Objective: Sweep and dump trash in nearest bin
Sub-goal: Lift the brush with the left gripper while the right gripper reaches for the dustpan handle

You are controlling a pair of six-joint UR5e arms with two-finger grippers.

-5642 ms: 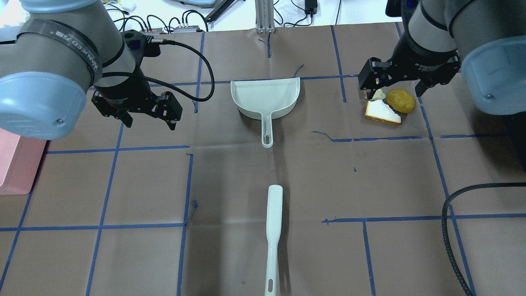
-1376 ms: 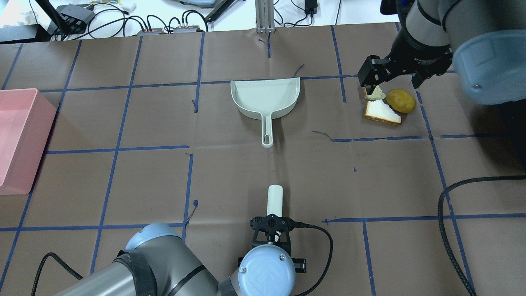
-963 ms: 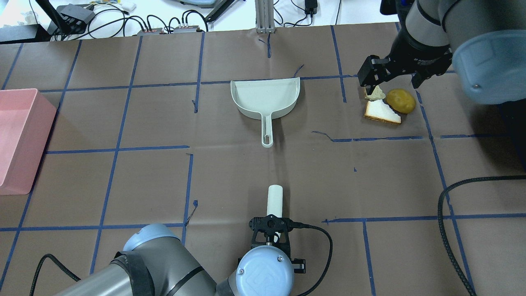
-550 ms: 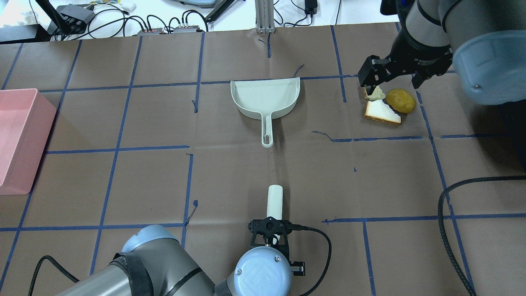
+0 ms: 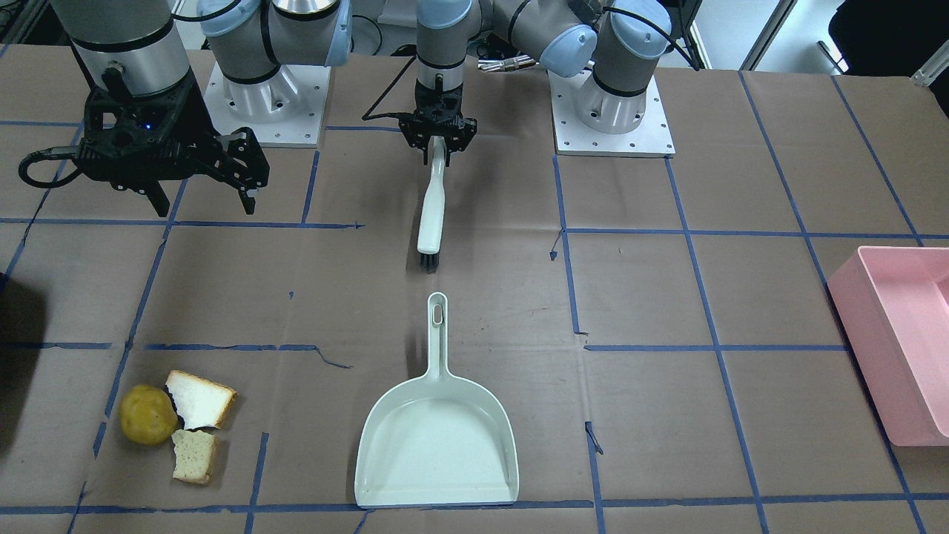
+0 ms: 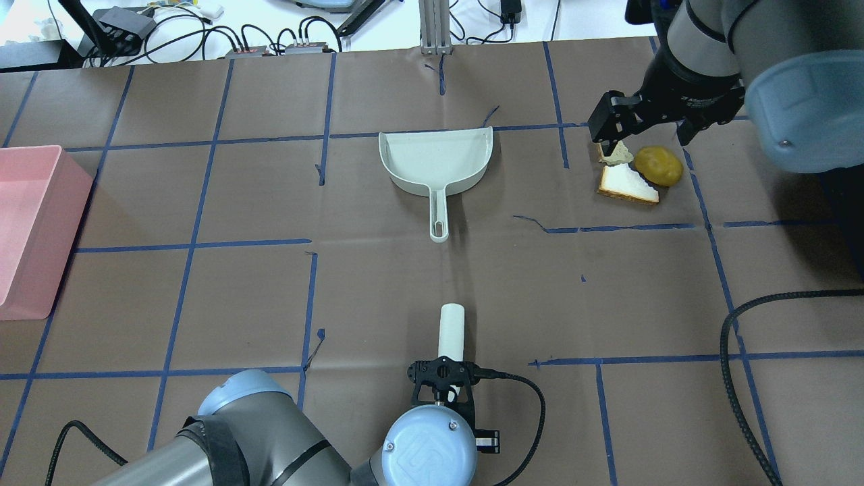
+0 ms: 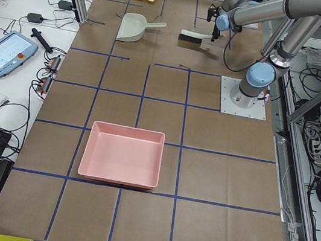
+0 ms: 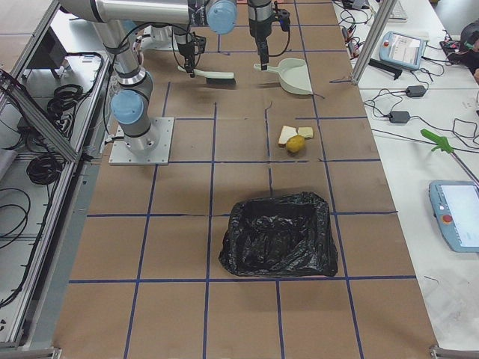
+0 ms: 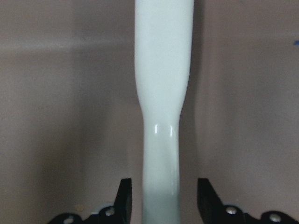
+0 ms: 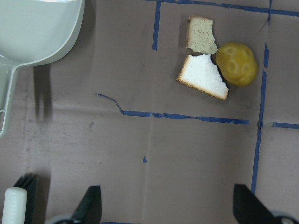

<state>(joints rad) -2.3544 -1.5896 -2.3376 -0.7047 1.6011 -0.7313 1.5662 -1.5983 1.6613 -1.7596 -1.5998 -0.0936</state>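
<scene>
Lying together at the far right of the counter point(image 6: 236, 304), well apart from every implement: the trash, one yellow-brown potato-like lump point(image 6: 658, 166), one white slice point(image 6: 629, 185) touching it, and one beige slice point(image 6: 616, 155) just beyond. None of the three has shifted over the last few seconds. The black-lined bin point(image 8: 281, 234) stands at the robot's right end, the nearer receptacle by judgement. The pink tray point(image 6: 27, 229) sits at the opposite end. The right tool point(image 5: 202, 199) hangs above the trash, fingers spread, holding nothing, its pose scarcely altered. The pale green dustpan point(image 6: 437, 162) lies mid-counter, untouched, handle toward the robot. The white brush point(image 5: 431, 209) lies flat in line with that handle, bristles toward the dustpan. The left tool point(image 6: 442, 378) has crossed from the far-left of the counter and now straddles the brush handle. The wrist view shows a gap either side, so the fingers are apart and not yet pinching. Status: pickup of the brush is imminent, and sweeping has not begun.
</scene>
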